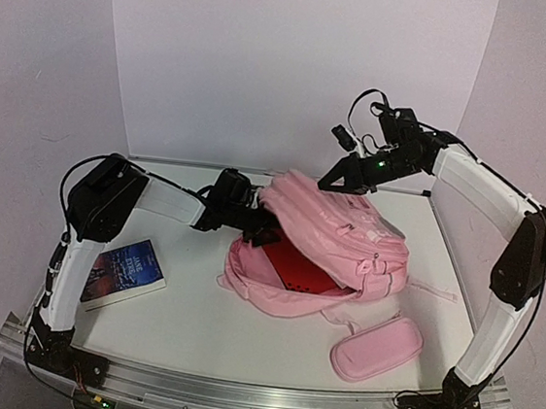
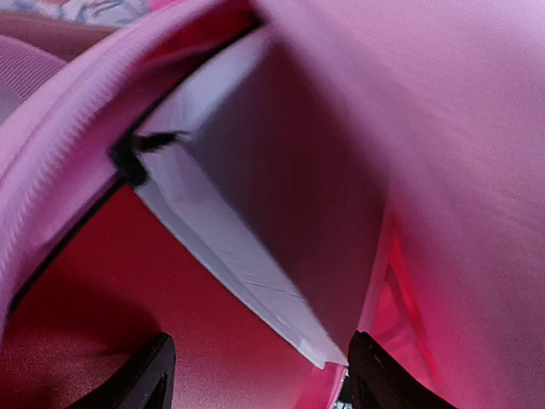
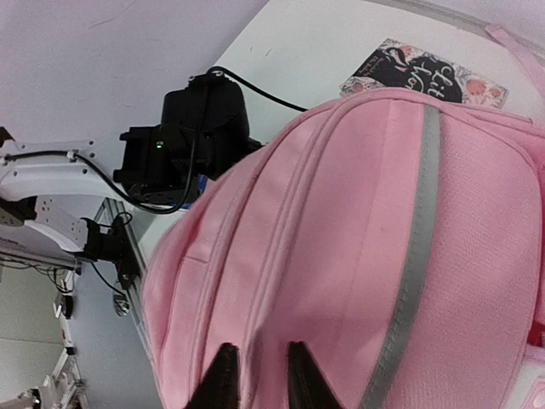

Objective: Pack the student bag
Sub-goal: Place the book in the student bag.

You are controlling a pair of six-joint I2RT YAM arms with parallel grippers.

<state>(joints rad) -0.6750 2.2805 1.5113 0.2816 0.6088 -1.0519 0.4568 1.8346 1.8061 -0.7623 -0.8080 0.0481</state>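
Note:
The student bag [image 1: 347, 242], pink with a grey stripe [image 3: 417, 256], lies mid-table, its mouth gaping toward the left and showing a red inside [image 1: 298, 268]. My left gripper [image 1: 256, 224] reaches into that mouth. Seen from the left wrist, it [image 2: 264, 379] is open, and a white-edged book [image 2: 281, 196] leans inside the bag, its lower corner by the right finger [image 2: 383, 379]. My right gripper [image 1: 332, 180] sits at the bag's raised top flap. Its tips [image 3: 260, 379] stand a little apart, with a seam of the pink fabric between them.
A dark-covered book [image 1: 127, 272] lies on the table left of the bag. Beyond the bag, the right wrist view shows a flowered dark cover [image 3: 426, 77]. A small oblong pink pencil case [image 1: 377, 347] rests near the front right. White walls close in the back and right.

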